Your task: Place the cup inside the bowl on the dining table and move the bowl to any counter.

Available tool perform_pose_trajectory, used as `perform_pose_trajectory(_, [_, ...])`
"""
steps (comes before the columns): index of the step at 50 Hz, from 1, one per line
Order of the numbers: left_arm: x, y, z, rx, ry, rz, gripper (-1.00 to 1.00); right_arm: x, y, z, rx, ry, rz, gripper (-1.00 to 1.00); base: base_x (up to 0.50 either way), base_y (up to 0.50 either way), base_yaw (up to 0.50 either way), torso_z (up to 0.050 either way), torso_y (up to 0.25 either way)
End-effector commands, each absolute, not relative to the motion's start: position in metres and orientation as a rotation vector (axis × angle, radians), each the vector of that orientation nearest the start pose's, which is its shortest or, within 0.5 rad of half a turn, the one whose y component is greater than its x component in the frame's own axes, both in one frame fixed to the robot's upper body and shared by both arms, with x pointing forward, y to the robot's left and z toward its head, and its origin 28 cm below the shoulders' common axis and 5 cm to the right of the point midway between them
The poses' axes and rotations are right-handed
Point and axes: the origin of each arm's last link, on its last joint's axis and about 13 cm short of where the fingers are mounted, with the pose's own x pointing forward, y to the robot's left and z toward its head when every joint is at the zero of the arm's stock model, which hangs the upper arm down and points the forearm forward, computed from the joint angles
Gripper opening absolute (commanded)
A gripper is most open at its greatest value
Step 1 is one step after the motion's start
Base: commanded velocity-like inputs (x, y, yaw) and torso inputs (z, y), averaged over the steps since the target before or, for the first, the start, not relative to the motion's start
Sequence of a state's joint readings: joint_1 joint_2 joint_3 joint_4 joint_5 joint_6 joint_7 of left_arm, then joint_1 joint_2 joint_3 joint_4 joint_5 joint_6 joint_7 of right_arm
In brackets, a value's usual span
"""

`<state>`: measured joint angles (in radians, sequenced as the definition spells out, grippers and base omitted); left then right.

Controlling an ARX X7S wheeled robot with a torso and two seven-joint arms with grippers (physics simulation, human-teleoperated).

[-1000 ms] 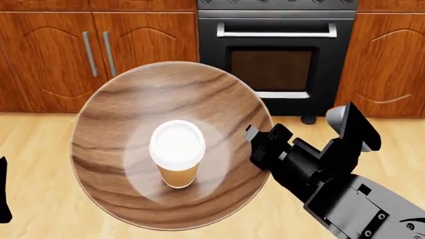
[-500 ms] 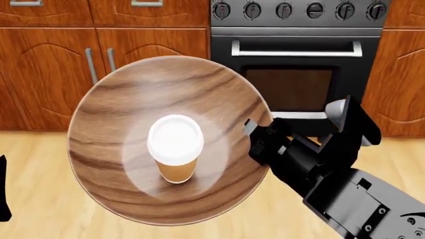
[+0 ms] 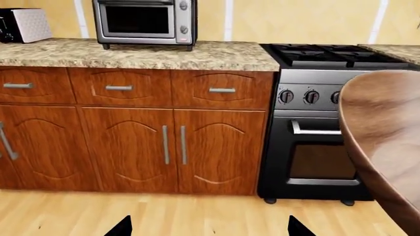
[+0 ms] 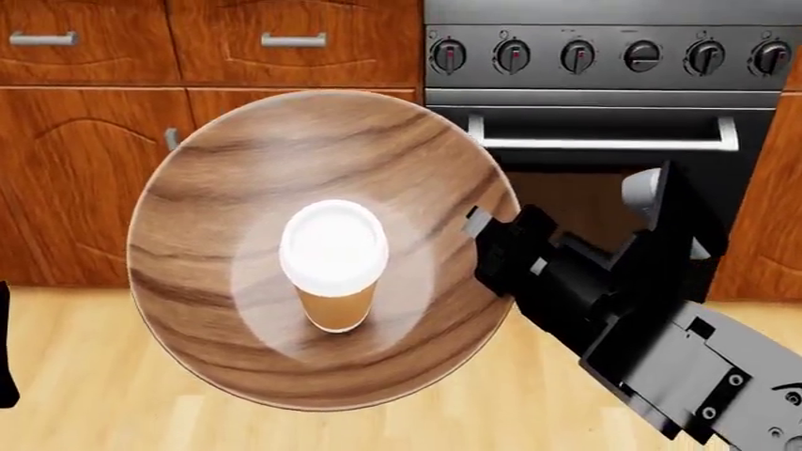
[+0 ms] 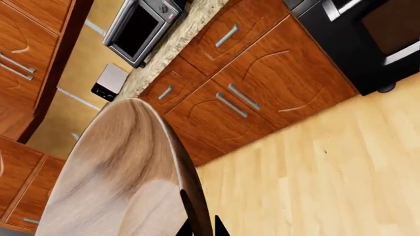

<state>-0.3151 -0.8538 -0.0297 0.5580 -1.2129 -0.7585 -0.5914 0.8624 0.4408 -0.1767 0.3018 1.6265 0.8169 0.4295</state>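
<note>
In the head view the right gripper (image 4: 483, 246) has its jaws pinched on the bowl (image 4: 251, 169) at the rim's 3 o'clock, holding it above the floor (image 4: 75, 376). The cup (image 4: 333, 266) stands upright at the bowl's centre. Left jaws spread, holding nothing.

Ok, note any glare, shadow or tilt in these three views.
Head view: a pale sheen rings the tan paper cup with white lid inside the wide dark wooden bowl. Left wrist view: evenly lit and level, with no hard shadows. Right wrist view: strongly tilted, with the bowl's rim looming close.
</note>
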Motion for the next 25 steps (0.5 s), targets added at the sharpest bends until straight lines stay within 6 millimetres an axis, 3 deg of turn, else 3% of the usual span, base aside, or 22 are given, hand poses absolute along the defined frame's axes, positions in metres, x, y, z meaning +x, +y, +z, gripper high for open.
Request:
perform_pose_trajectory(1, [0.2106, 0.2947, 0.1932, -0.014, 0.125, 0.018, 1.0, 0.3288, -0.1421, 0.2107, 0.824, 0.424, 0.356, -1.0, 0.5, 0.16, 0.0, 0.0, 0.0])
perform_pose_trajectory(9, [0.2075, 0.2993, 0.1955, -0.002, 0.124, 0.009, 1.0, 0.329, -0.1448, 0.2176, 0.824, 0.405, 0.35, -1.0, 0.5, 0.16, 0.0, 0.0, 0.001])
perform_pose_trajectory(25, [0.2083, 0.2957, 0.1992, -0.006, 0.115, 0.009, 1.0, 0.3264, -0.148, 0.2131, 0.826, 0.402, 0.33, -1.0, 0.5, 0.14, 0.0, 0.0, 0.001])
